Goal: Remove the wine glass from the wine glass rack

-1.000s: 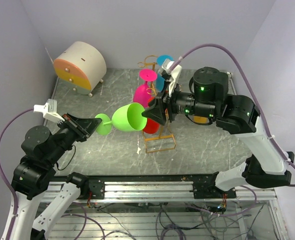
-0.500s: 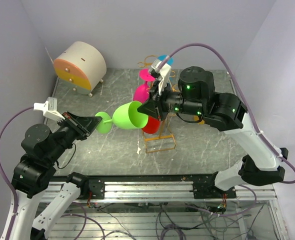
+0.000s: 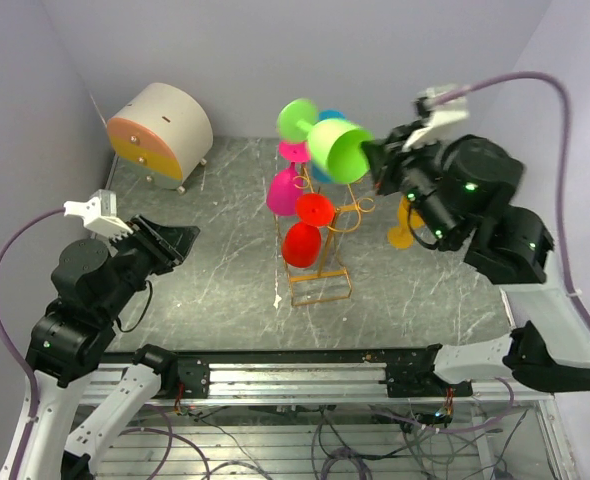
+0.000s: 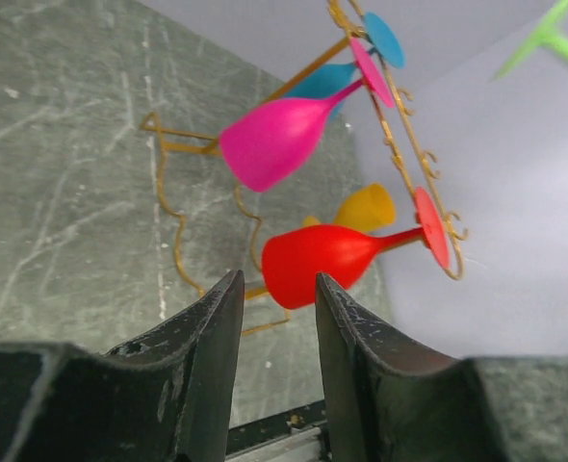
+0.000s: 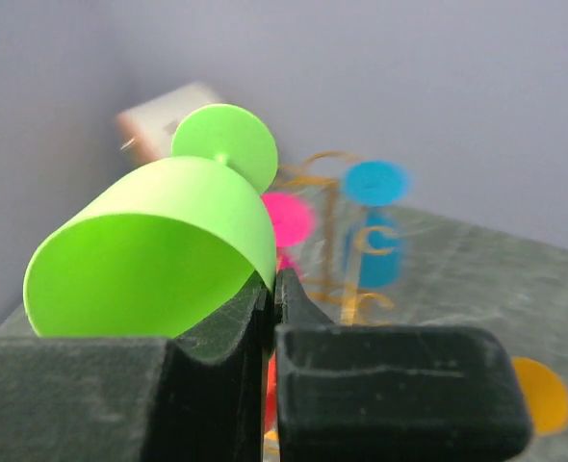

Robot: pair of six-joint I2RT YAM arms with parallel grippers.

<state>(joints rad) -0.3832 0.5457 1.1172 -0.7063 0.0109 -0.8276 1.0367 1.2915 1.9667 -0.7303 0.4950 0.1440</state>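
Note:
My right gripper (image 3: pixel 372 160) holds a green wine glass (image 3: pixel 337 148) high over the back of the table, above the rack's top. Its jaws are shut on the rim of the green wine glass (image 5: pixel 159 260), and the glass's foot points away from the gripper (image 5: pixel 272 284). The golden wire wine glass rack (image 3: pixel 320 285) stands mid-table with pink (image 3: pixel 285 186), red (image 3: pixel 302 243) and blue glasses hanging on it. My left gripper (image 3: pixel 183 240) is open and empty, high above the table, left of the rack. Its fingers (image 4: pixel 212 366) frame the red glass (image 4: pixel 322 260) in the distance.
A round beige cabinet with orange drawers (image 3: pixel 160 130) stands at the back left corner. Grey walls close in the table on three sides. The pink glass (image 4: pixel 274 140) and the rack's hook arm (image 4: pixel 400 125) are ahead of the left wrist.
The left gripper has let go of the green glass's foot and opened. The right gripper has closed on the rim and carried the glass up and to the right.

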